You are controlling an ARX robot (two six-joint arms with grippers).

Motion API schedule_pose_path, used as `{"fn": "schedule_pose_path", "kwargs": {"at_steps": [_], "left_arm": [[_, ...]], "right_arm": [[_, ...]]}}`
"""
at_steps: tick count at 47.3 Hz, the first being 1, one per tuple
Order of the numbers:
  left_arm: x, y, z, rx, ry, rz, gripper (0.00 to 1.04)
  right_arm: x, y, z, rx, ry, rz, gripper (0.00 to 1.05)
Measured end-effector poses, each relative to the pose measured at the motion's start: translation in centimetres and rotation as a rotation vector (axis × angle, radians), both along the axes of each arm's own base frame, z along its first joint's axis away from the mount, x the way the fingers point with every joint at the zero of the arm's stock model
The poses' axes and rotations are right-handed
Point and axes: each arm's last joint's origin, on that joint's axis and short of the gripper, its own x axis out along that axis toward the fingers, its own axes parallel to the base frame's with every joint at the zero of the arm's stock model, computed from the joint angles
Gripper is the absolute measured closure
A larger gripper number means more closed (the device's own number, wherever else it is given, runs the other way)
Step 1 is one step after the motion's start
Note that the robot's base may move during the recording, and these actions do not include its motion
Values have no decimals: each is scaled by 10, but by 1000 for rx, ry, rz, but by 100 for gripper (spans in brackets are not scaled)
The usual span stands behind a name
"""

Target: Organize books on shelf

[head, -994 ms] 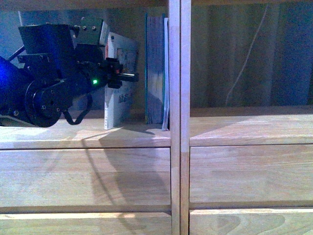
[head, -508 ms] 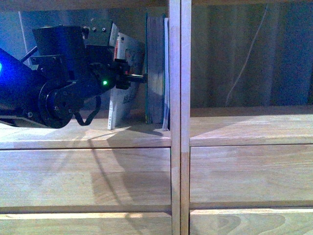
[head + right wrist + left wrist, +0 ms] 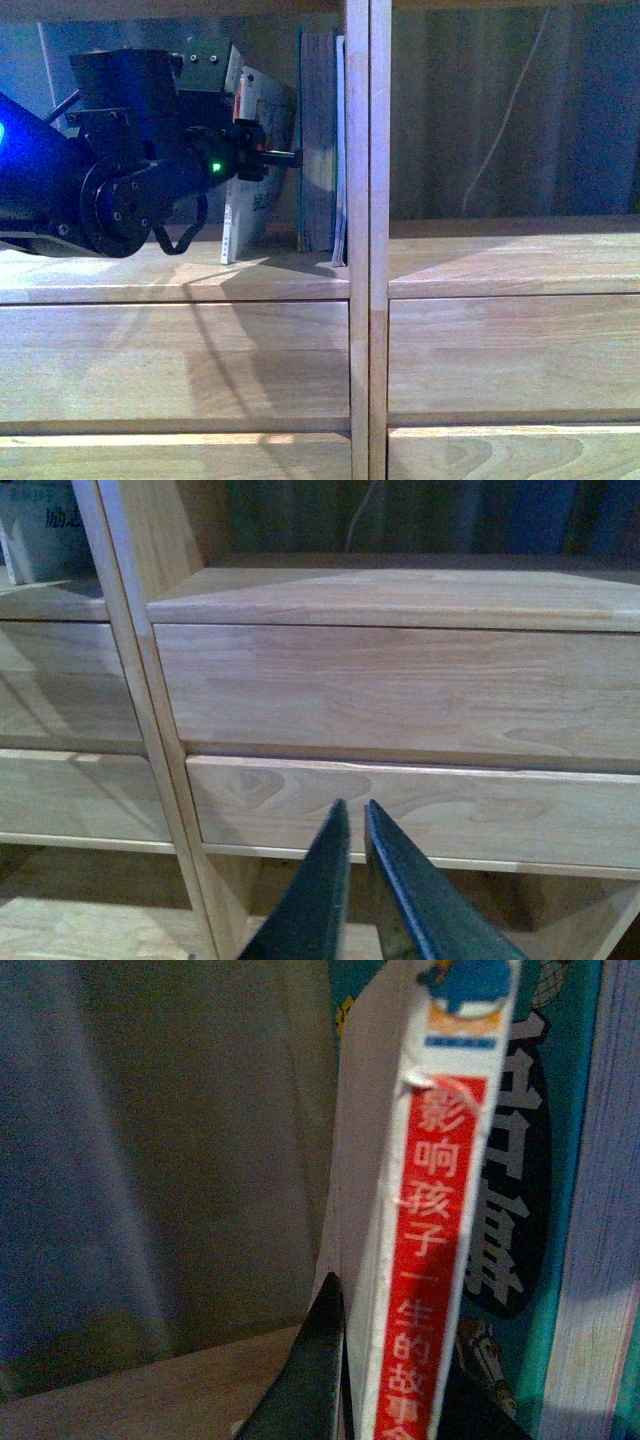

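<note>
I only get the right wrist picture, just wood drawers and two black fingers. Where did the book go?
Observer: The left gripper holds the thin paperback in the left column of the shelf, seen from the front.
Operator: Is it standing straight?
Observer: No, it tilts, top leaning toward the blue-teal books by the divider.
Operator: Are they touching?
Observer: At the bottom there is a gap; the top I cannot tell.
Operator: What's on its spine?
Observer: The left wrist view shows a red spine with white Chinese lettering, pinched between black fingers.
</note>
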Motion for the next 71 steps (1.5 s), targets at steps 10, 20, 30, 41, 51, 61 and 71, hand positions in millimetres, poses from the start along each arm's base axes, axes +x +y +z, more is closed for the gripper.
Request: {"fn": "schedule_pose_path", "kwargs": {"at_steps": [10, 20, 30, 41, 51, 61, 71], "left_arm": [[2, 0, -12, -4, 43, 22, 70], [0, 5, -26, -27, 84, 33, 37], [-23, 17, -20, -86, 112, 68, 8], [-76, 35, 3, -196, 137, 66, 7], [-123, 47, 8, -257, 161, 75, 7], [-188, 53, 19, -307, 153, 86, 7], [-274, 45, 26, -257, 89, 133, 7]], "right_arm": [[0, 0, 0, 0, -1, 0, 61], [0, 0, 0, 0, -1, 0, 29], [0, 0, 0, 0, -1, 0, 7], [0, 0, 0, 0, -1, 0, 7], [0, 0, 0, 0, -1, 0, 7], [0, 0, 0, 0, -1, 0, 7], [0, 0, 0, 0, -1, 0, 7]]}}
